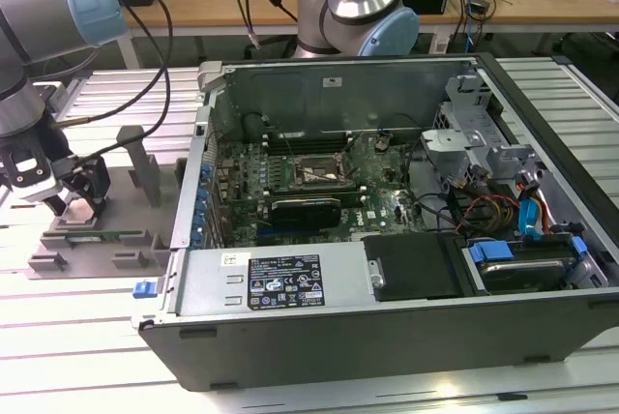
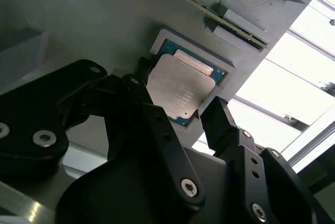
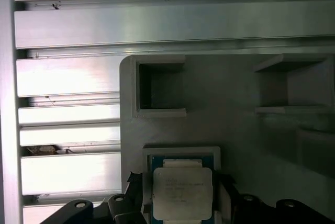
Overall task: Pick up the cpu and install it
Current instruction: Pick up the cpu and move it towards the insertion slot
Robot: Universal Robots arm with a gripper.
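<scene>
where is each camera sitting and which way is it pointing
Exterior view: raised, off the robot, looking down into the open computer case; the arm shows at the exterior view's left, jaws low over the grey fixture.
Second wrist view: on the wrist, looking obliquely past the black jaws, open either side of the cpu in its recess.
First wrist view: on the wrist, looking squarely onto the cpu, jaw tips flanking it.
Shared: both wrist views show the cpu, the fixture and the jaws.
</scene>
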